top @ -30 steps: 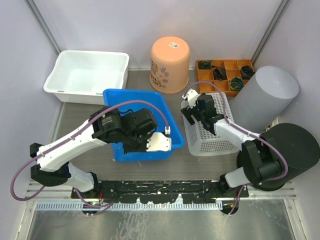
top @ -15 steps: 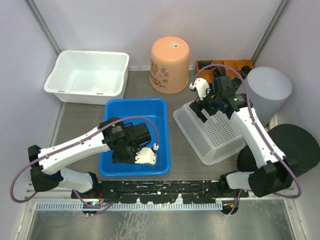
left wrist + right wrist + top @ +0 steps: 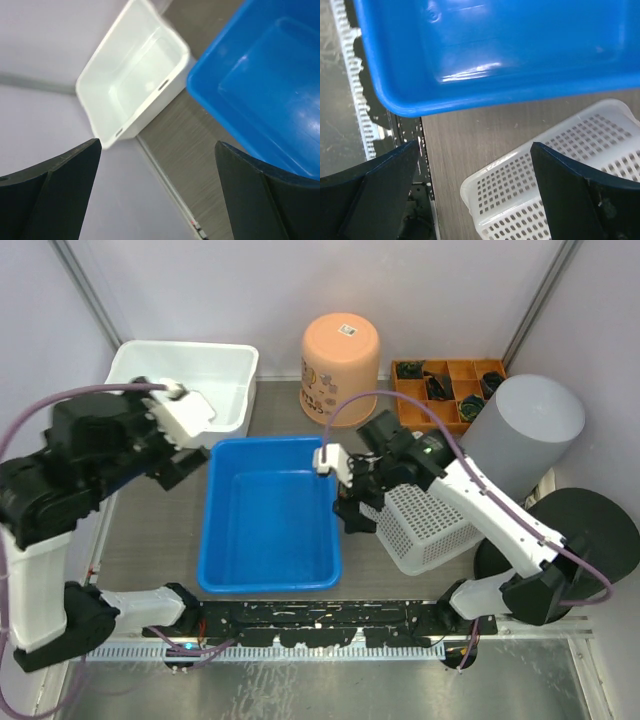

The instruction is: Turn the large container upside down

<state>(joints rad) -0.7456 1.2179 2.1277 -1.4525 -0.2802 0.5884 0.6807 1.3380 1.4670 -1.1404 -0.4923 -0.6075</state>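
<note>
Two pincers, both gaping and holding nothing: since half a second ago the left pincer [image 3: 157,150] has lifted out of the blue bin [image 3: 268,505], and the right pincer [image 3: 475,147] has swung to its right rim. Bin sits mid-counter [image 3: 160,510], mouth up, empty; flip apparently done. Beside it, tilted mesh basket [image 3: 430,525]; beyond, empty white tub [image 3: 180,347], inverted orange bucket [image 3: 340,355], tray [image 3: 415,392] of dark bits.
</note>
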